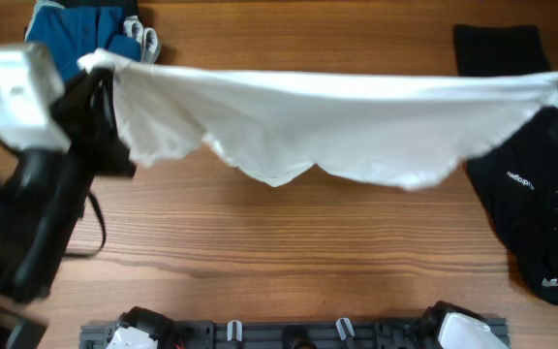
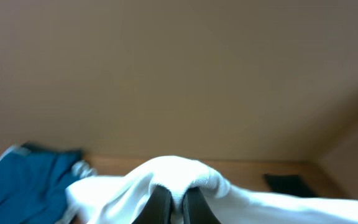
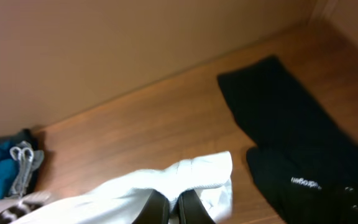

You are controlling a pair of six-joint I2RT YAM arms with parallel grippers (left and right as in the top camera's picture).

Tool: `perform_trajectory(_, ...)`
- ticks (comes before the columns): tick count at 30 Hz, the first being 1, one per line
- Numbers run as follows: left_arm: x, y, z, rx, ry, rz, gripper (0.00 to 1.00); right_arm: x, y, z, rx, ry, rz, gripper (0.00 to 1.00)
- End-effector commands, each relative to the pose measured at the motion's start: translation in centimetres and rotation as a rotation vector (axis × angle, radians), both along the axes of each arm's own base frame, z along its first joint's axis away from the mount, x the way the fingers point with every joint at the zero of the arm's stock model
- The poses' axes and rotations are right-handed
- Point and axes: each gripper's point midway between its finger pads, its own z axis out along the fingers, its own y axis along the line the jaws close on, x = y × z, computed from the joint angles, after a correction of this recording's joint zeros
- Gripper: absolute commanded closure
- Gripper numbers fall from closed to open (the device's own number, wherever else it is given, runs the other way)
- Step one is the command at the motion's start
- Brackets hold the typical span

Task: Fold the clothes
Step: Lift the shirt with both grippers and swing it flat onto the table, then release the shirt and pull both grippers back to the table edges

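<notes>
My left claw was pinching one end of the white T-shirt and my right claw the other. The shirt was stretched and sagging between them over the table. Blue garment lay just beyond left claw, black garment beside right claw.

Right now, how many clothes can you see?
At least 5: a white shirt held between the left gripper and right gripper, a blue one, a grey one and a black one far left, a black one on the right. The black on the right may be two.
</notes>
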Motion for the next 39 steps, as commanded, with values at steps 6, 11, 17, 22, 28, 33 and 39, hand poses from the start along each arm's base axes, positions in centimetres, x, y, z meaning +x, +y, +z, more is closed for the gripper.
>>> perform_trajectory(6, -5.2, -0.9, 6.7, -0.025, -0.2, -0.135, 0.96, -8.0, 2.2, 7.6, -0.123, -0.244, -0.034, 0.96)
perform_trajectory(11, -5.4, -0.5, 5.2, 0.003, -0.14, -0.118, 0.96, -10.5, 1.6, 7.9, -0.159, -0.237, -0.113, 0.96)
perform_trajectory(17, -2.5, 2.0, 2.2, 0.091, -0.015, 0.102, 0.96, -7.6, -0.1, 4.8, -0.133, -0.091, -0.134, 0.96)
perform_trajectory(22, 2.2, 0.6, -1.3, 0.203, 0.12, 0.176, 0.96, -2.3, -1.6, -0.4, -0.069, 0.12, -0.085, 0.96)
perform_trajectory(28, 10.7, -2.7, -8.6, 0.354, 0.331, 0.218, 0.96, 5.8, -3.7, -9.3, 0.002, 0.416, 0.02, 0.96)
perform_trajectory(33, 17.9, -3.3, -16.3, 0.399, 0.514, 0.22, 0.96, 13.4, -4.4, -16.4, 0.051, 0.535, 0.085, 0.96)
perform_trajectory(39, 28.3, -3.6, -24.9, 0.348, 0.556, 0.232, 0.96, 23.4, -3.8, -26.7, 0.051, 0.572, 0.151, 0.96)
